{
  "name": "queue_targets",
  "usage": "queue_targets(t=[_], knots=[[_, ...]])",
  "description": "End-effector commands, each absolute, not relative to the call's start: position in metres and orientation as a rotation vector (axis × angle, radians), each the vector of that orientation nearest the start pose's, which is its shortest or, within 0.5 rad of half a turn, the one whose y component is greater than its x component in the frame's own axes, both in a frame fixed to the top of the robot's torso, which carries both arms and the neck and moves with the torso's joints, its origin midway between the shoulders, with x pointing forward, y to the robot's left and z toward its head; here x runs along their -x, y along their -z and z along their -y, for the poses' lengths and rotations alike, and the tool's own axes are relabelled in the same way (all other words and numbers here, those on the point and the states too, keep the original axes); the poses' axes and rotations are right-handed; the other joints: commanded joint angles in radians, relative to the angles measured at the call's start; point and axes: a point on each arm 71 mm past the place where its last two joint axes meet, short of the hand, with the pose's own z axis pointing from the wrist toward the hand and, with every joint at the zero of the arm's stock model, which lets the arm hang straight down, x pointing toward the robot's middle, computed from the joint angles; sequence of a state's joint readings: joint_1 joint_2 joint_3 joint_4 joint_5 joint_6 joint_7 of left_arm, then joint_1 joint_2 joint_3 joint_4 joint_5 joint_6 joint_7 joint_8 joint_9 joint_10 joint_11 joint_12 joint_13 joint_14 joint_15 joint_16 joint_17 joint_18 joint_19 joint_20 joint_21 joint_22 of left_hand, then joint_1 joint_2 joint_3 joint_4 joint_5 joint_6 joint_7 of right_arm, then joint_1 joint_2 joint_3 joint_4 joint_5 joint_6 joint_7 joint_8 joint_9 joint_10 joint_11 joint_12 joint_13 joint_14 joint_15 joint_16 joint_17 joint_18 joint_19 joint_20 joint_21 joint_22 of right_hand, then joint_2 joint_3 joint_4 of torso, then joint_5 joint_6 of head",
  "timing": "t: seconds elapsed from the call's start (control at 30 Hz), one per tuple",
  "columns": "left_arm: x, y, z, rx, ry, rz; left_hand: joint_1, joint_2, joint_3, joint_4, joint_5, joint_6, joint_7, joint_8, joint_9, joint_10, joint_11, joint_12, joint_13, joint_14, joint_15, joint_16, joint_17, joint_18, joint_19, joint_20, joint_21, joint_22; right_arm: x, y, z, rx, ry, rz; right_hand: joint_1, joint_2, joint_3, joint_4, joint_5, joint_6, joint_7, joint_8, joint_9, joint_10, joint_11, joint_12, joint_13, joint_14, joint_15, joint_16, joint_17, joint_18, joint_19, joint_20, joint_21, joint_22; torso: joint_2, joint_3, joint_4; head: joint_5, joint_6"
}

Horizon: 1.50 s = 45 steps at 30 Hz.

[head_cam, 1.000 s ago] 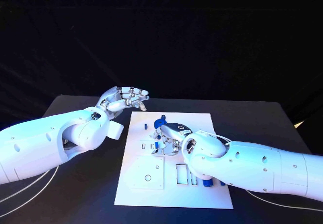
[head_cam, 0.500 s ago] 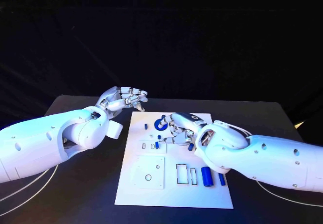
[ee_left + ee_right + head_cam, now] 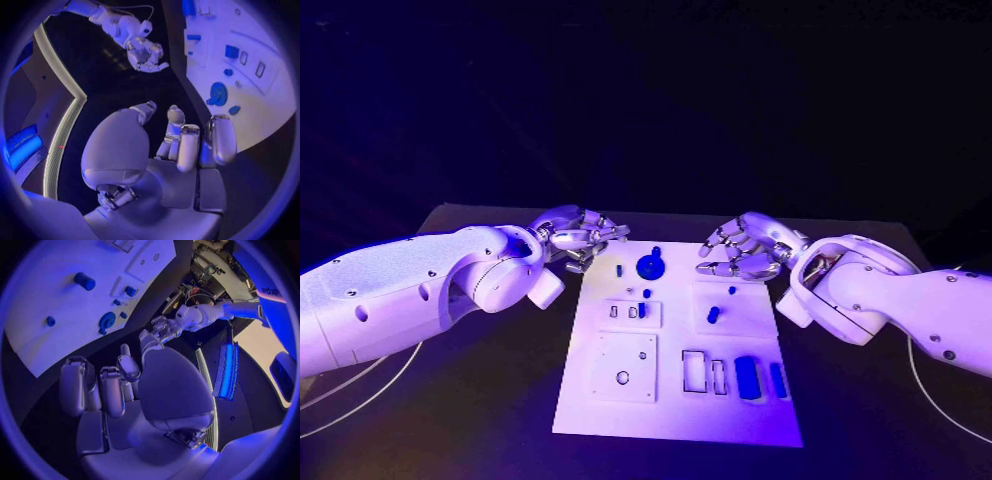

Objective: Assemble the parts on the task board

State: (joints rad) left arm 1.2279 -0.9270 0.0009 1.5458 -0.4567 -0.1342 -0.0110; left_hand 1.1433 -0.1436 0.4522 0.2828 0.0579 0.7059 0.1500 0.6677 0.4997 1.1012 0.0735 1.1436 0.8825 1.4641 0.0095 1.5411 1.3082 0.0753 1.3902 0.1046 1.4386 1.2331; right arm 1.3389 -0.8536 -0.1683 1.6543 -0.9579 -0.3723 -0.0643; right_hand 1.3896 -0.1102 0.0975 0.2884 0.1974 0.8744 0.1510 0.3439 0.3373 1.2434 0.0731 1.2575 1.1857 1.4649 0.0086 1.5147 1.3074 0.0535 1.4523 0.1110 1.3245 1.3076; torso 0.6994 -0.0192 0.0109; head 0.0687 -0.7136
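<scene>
**Both hands curled and empty at the board's far corners**

Near edge first. The task board (image 3: 678, 420) is a flat white rectangular plate, matte, lying lengthwise away from me on the black table (image 3: 459, 400). On its near half I see a square white panel (image 3: 625, 367) with a small oval hole, and next to it two narrow upright slots outlined dark. Right of those, two blue bars (image 3: 747, 377) with rounded ends lie side by side near the board's right edge.

Mid-board: a small raised block (image 3: 629, 312) carries little rectangular sockets, one with a blue insert. To its right a short blue peg (image 3: 713, 314) sits on a square patch, with a smaller blue stud just beyond it.

Farther up, a round blue disc-shaped part (image 3: 649, 267) with a short stem stands on the board between the two hands. From the left wrist camera it reads as a ring with a hub.

Far end. My left hand (image 3: 576, 238) sits at the board's far left corner, silver fingers curled in toward the palm, nothing in them. My right hand (image 3: 744, 250) is over the far right corner, fingers likewise folded in, holding nothing. Smooth glossy white shells cover both forearms; the fingers are segmented metal with pale pads (image 3: 224, 140).
</scene>
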Motion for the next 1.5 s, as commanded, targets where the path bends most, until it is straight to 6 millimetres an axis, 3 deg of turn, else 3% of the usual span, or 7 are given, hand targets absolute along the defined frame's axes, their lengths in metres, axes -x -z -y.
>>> queue_targets(t=[0.03,0.2,0.43,0.5,0.73,1.27,1.5], knots=[[-0.480,0.181,-0.226,0.529,0.923,-2.222,-0.095,0.015,-0.072,0.010,-0.003,-0.015,-0.004,0.026,0.012,0.048,-0.005,0.066,0.079,0.093,-0.008,0.009,0.216,-0.021,0.027,-0.004,0.026,0.055,-0.471,0.160,0.185,-0.313,-1.023,-1.779,-0.008,0.004,0.008,0.000,0.004,0.006,-0.001,0.016,0.010,0.007,-0.004,0.005,0.002,0.082,-0.010,0.003,0.163,-0.002,0.003,-0.004,0.006,0.164,-0.007,0.0059,-0.0016,0.009,-0.002],[-0.482,0.174,-0.218,0.363,0.739,-2.330,-0.161,0.034,-0.155,0.012,-0.008,-0.002,-0.018,0.068,0.030,0.115,-0.016,0.137,0.176,0.096,-0.016,0.015,0.229,-0.030,0.052,-0.011,0.049,0.108,-0.477,0.158,0.200,-0.347,-0.985,-1.760,-0.009,0.003,0.008,0.000,0.005,0.003,-0.002,0.019,0.012,0.005,-0.004,0.003,0.000,0.081,-0.010,0.002,0.161,-0.001,0.002,-0.005,0.003,0.164,-0.011,0.0111,-0.0036,0.010,-0.009],[-0.491,0.168,-0.203,0.204,0.603,-2.382,-0.174,0.064,-0.204,0.012,-0.008,0.012,-0.037,0.135,0.081,0.145,-0.033,0.170,0.223,0.098,-0.031,0.017,0.234,-0.033,0.058,-0.022,0.057,0.125,-0.486,0.157,0.213,-0.372,-0.938,-1.733,-0.013,0.001,0.008,0.000,0.009,-0.008,-0.001,0.023,0.017,0.003,-0.004,0.000,-0.003,0.081,-0.011,0.001,0.159,-0.001,0.001,-0.006,0.001,0.164,-0.013,0.0153,-0.0035,0.011,-0.014],[-0.493,0.169,-0.198,0.165,0.576,-2.400,-0.163,0.077,-0.217,0.011,-0.008,-0.030,-0.029,0.114,0.080,0.140,-0.028,0.167,0.219,0.099,-0.028,0.019,0.237,-0.033,0.059,-0.023,0.058,0.129,-0.488,0.156,0.216,-0.377,-0.926,-1.724,-0.013,0.000,0.009,-0.001,0.015,-0.014,-0.001,0.026,0.020,0.001,-0.004,-0.001,-0.003,0.080,-0.011,0.001,0.158,0.000,0.000,-0.006,-0.002,0.163,-0.015,0.0163,-0.0033,0.011,-0.018],[-0.499,0.176,-0.186,0.107,0.537,-2.484,-0.110,0.108,-0.235,0.010,-0.006,-0.065,-0.007,0.060,0.055,0.142,-0.008,0.173,0.230,0.102,-0.011,0.024,0.248,-0.037,0.066,-0.009,0.065,0.145,-0.492,0.154,0.220,-0.379,-0.895,-1.712,-0.013,-0.002,0.012,-0.001,0.033,-0.023,0.000,0.033,0.027,-0.003,-0.004,-0.004,-0.007,0.080,-0.011,-0.001,0.156,0.000,-0.001,-0.007,-0.004,0.163,-0.017,0.0192,0.0041,0.011,-0.023],[-0.510,0.191,-0.161,0.088,0.523,-2.551,-0.091,0.105,-0.251,0.008,-0.007,-0.059,-0.003,0.047,0.048,0.137,-0.004,0.170,0.225,0.103,-0.006,0.025,0.250,-0.037,0.067,-0.004,0.066,0.149,-0.498,0.153,0.221,-0.388,-0.864,-1.697,-0.011,-0.002,0.023,-0.001,0.064,-0.034,0.000,0.045,0.037,-0.023,-0.003,-0.023,-0.027,0.074,-0.011,-0.013,0.135,0.005,-0.012,-0.007,-0.029,0.155,-0.017,0.0194,0.0014,0.008,-0.028],[-0.513,0.195,-0.153,0.075,0.525,-2.571,-0.072,0.119,-0.283,0.010,-0.007,-0.010,-0.016,0.074,0.063,0.134,-0.013,0.169,0.225,0.100,-0.013,0.021,0.241,-0.035,0.061,-0.005,0.063,0.142,-0.499,0.152,0.220,-0.395,-0.861,-1.678,-0.010,-0.004,0.031,-0.001,0.078,-0.041,0.001,0.049,0.042,-0.037,-0.003,-0.039,-0.044,0.067,-0.011,-0.027,0.112,0.010,-0.024,-0.007,-0.056,0.145,-0.016,0.0196,0.0040,0.006,-0.032]])
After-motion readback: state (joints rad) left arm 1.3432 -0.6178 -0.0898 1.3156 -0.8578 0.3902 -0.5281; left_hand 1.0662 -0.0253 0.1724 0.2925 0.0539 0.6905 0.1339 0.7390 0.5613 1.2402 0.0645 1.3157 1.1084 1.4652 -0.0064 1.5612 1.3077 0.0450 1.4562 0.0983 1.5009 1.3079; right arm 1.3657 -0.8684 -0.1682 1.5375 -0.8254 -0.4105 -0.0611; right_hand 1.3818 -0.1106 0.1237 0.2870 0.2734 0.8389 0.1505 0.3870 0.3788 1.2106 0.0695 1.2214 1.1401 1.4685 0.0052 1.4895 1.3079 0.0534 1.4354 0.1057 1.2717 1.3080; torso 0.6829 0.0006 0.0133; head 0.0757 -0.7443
